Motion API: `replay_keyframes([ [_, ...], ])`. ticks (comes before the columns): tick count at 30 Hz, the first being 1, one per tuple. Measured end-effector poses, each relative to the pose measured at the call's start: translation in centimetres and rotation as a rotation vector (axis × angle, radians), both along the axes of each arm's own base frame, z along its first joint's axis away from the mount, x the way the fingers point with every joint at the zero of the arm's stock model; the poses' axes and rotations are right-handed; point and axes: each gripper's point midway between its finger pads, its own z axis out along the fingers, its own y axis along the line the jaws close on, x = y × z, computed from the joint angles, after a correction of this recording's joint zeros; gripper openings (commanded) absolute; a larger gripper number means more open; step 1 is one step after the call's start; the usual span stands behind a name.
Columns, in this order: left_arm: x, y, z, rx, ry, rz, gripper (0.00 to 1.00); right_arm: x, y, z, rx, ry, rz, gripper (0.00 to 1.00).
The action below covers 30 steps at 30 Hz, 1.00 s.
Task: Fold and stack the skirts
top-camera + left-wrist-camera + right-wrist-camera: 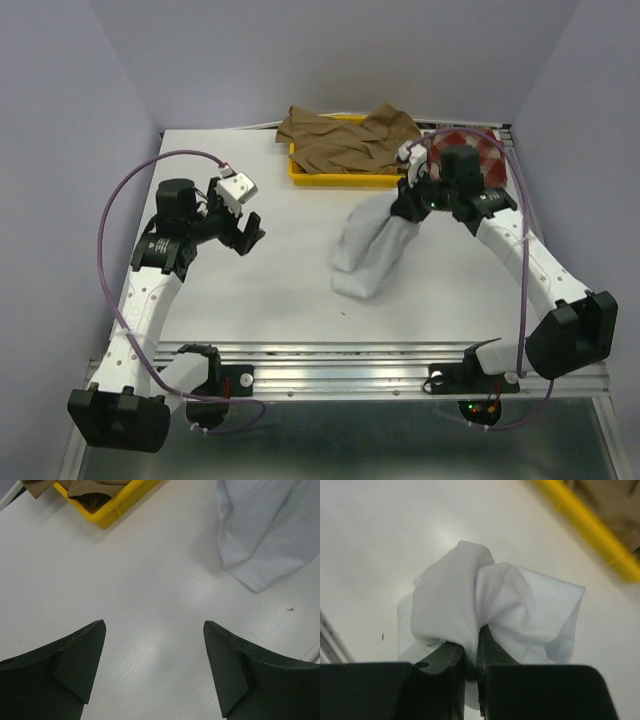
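The yellow tray (330,181) at the far edge of the table (270,300) holds the tan-brown skirt (345,140), crumpled and spilling over its rims. Just right of the tray lies the red-and-beige checked skirt (492,152) (mostly hidden behind the right arm). The right gripper (477,642) is clamped tight on a bunched fold of the white skirt (510,600), which hangs from the jaws with its lower end resting on the table near the middle. The left gripper (154,625) hovers over bare table, jaws spread wide and empty, the white skirt off to its right.
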Motion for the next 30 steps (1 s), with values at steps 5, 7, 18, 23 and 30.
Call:
replay_keyframes([
  [5,-1.7,0.3,-3.3,0.11,0.034,-0.101,0.9,-7.1,-1.7,-11.6,-0.111,0.298,0.077,0.29],
  [7,-1.9,0.3,-4.0,0.149,0.034,-0.144,0.9,-9.8,-2.8,-14.4,-0.16,0.373,0.103,0.45],
  [18,-2.7,-7.0,-9.7,0.263,0.071,-0.464,0.85,-12.4,-7.1,-12.0,-0.359,0.108,0.126,0.04],
  [23,-3.0,-11.8,-13.4,0.289,0.119,-0.601,0.77,-13.9,-9.1,-14.4,-0.46,0.129,0.13,0.01],
  [30,0.0,-16.2,-16.6,0.254,0.17,-0.641,0.72,-15.9,-10.6,-14.9,-0.526,0.077,0.163,0.01],
])
